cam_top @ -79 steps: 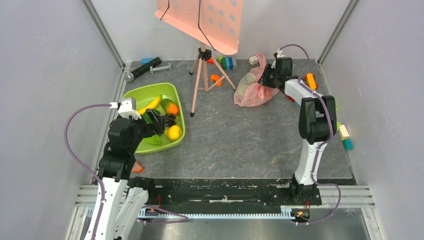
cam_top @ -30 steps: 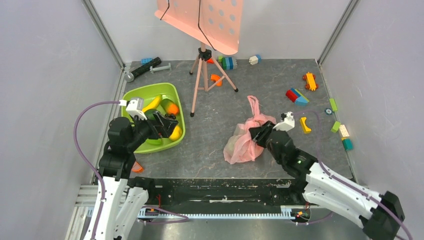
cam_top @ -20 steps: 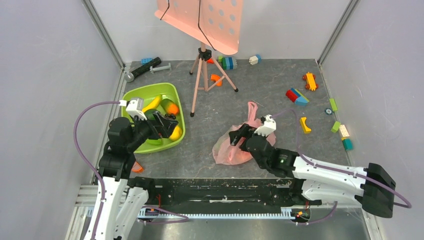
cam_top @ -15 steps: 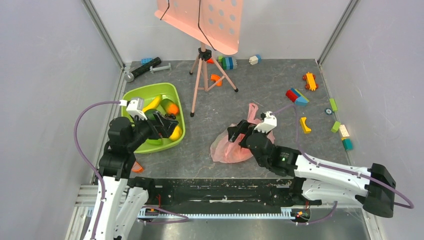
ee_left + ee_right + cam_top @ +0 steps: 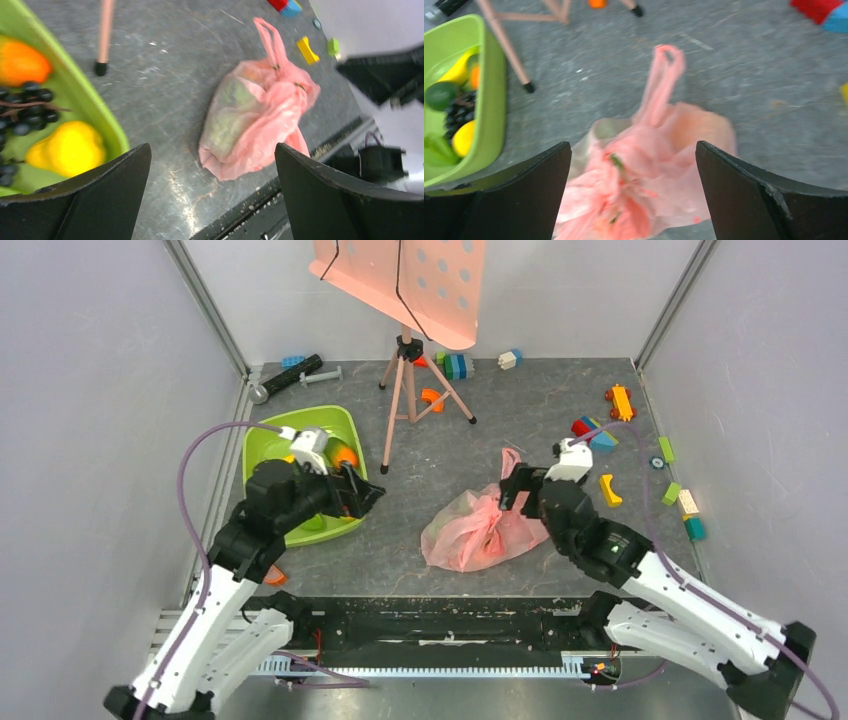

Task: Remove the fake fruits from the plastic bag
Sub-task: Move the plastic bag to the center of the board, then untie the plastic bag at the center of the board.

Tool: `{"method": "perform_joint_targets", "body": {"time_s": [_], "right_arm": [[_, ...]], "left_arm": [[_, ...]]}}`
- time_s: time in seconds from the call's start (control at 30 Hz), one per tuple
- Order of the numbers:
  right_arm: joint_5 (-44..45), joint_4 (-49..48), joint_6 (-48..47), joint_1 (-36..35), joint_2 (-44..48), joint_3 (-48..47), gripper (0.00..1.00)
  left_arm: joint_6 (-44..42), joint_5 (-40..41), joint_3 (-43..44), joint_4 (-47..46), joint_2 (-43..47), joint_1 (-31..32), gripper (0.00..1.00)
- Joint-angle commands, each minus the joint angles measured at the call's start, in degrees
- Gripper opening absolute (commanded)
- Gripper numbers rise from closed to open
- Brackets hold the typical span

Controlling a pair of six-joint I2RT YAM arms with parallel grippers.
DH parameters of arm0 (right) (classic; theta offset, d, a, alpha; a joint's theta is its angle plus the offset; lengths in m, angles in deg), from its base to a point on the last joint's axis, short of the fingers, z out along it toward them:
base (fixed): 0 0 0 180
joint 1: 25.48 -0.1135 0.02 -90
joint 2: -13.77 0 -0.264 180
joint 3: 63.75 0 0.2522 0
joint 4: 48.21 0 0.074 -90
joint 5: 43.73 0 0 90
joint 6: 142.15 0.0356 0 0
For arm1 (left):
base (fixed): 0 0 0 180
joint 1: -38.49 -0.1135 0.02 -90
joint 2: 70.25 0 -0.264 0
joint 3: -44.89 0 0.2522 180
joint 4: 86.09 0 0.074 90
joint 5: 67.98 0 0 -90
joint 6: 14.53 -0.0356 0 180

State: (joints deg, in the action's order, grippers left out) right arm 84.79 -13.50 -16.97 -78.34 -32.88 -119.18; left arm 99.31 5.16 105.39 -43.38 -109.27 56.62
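The pink plastic bag (image 5: 478, 530) lies crumpled on the grey table, near the front middle, its loop handles pointing away. A greenish fake fruit (image 5: 227, 112) shows through its thin skin. My right gripper (image 5: 516, 490) hovers open just above the bag's right end, holding nothing; in the right wrist view the bag (image 5: 649, 175) lies between and below the spread fingers. My left gripper (image 5: 362, 497) is open at the right rim of the green bowl (image 5: 262, 435), facing the bag (image 5: 255, 120) and apart from it.
The green bowl (image 5: 85, 95) holds a yellow fruit (image 5: 65, 147), an orange one (image 5: 20, 62) and black grapes (image 5: 25, 105). A tripod (image 5: 405, 390) with a pink perforated panel (image 5: 410, 280) stands at the back middle. Toy blocks (image 5: 595, 432) lie scattered at right.
My right gripper dragged the bag toward the front, then opened, let it go and drew back to the right. The left arm swung from over the bowl toward the bag.
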Motion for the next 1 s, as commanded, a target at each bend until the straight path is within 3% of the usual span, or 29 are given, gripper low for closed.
{"method": "perform_joint_targets", "body": {"time_s": [0.0,0.13,0.33,0.53,0.7,0.97], "right_arm": [[-9.9,4.1,-10.6,9.9,5.0,-1.9,0.98],[-10.1,4.0,-16.3,12.0,7.5,-1.5,0.98],[-11.5,7.3,-19.9,14.4,4.5,-2.1,0.94],[-21.0,4.8,-26.9,21.0,2.7,0.0,0.86],[-38.0,0.4,-34.5,27.7,3.0,2.9,0.89],[-51.8,-1.8,-43.2,29.8,0.7,6.1,0.82]], "left_arm": [[0.2,12.5,3.0,-4.2,-4.0,14.8,1.0],[1.7,16.5,3.4,-7.5,-9.5,24.8,1.0],[-1.8,15.1,4.3,-12.3,-16.8,31.3,1.0],[-7.4,12.3,7.2,-14.2,-22.4,34.1,1.0],[-10.9,10.3,9.6,-13.7,-25.8,35.3,1.0],[-18.3,7.2,11.0,-13.5,-28.4,35.3,1.0]]}}
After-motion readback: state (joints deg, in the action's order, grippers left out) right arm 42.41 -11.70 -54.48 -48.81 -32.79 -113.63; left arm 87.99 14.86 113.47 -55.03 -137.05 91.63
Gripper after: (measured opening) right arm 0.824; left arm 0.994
